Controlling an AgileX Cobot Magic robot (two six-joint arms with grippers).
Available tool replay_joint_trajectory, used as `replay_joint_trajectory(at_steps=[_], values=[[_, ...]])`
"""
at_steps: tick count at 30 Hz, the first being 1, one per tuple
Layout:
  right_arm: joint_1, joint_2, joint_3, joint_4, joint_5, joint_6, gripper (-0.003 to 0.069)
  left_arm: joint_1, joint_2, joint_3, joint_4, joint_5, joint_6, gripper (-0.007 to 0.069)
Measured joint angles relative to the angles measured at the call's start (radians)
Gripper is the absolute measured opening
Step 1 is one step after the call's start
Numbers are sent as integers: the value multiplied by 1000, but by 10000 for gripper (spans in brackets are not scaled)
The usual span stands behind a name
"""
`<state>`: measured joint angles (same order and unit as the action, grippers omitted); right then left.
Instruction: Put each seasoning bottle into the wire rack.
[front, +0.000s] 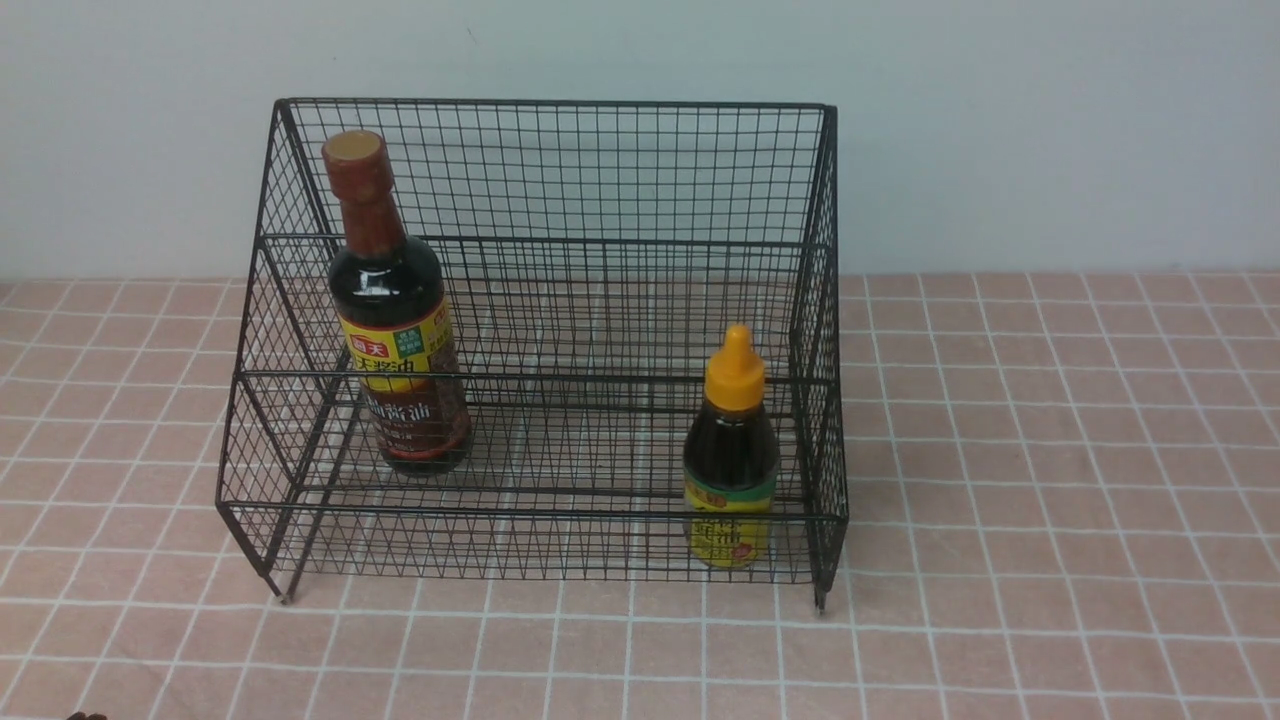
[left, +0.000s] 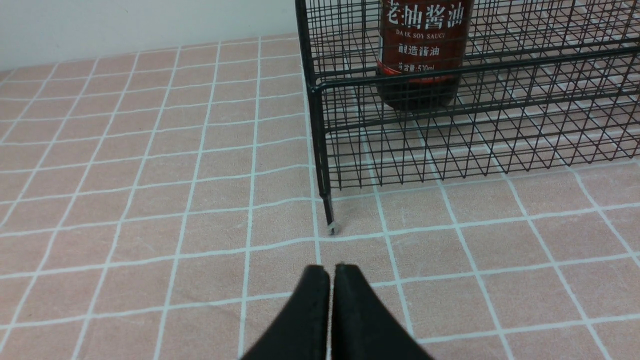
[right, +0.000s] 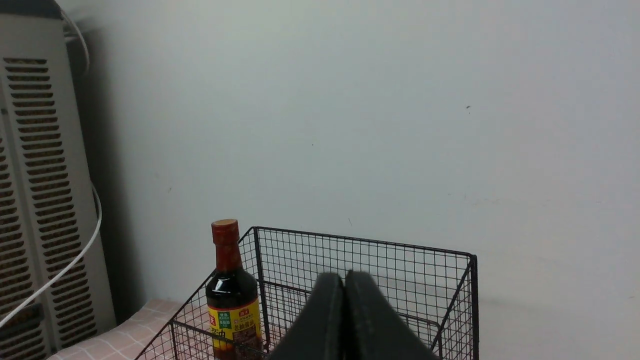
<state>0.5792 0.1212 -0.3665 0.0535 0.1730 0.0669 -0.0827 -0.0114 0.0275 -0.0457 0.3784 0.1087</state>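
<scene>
Before me a plain pale wall (front: 1000, 130) rises behind my desk (front: 1050, 450), covered in pink white-gridded cloth; a grey louvred appliance (right: 35, 200) with a white cable (right: 65, 265) stands at the frame's left.

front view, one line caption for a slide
Tall bottle and short bottle upright inside the wire rack.

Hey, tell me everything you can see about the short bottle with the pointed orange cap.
The short bottle is a small clear-looking bottle of dark liquid, with an orange-yellow pointed cap and a yellow label banded green along its top edge. It stands upright and closed on the lower front tier of the wire rack, near the rack's right side, behind the front mesh. Only the rack's mesh floor touches it; no gripper is near it, and the tall bottle stands apart toward the left.
</scene>
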Motion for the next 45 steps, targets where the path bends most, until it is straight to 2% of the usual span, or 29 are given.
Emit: replay_joint_trajectory(at_steps=[6,7,10,11,16,17,22,29,45], values=[[-4,-5,2,-13,15,-25,-13,0,0,0,0,0,0,-7],[-28,-11,4,-30,36,-28,-13,0,0,0,0,0,0,-7],[-114,-15,17,-53,73,-28,-13,0,0,0,0,1,0,-7],[-188,-15,44,-53,97,-28,-13,0,0,0,0,1,0,-7],[-368,-15,142,-63,127,-28,-13,0,0,0,0,1,0,-7],[-448,-15,200,-64,129,-28,-13,0,0,0,0,1,0,-7],[-554,-23,356,-66,134,-28,-15,0,0,0,0,1,0,-7],[-570,-127,391,-53,182,-27,-15,0,0,0,0,1,0,-7],[-570,-133,391,-53,184,-27,-15,0,0,0,0,1,0,-7]])
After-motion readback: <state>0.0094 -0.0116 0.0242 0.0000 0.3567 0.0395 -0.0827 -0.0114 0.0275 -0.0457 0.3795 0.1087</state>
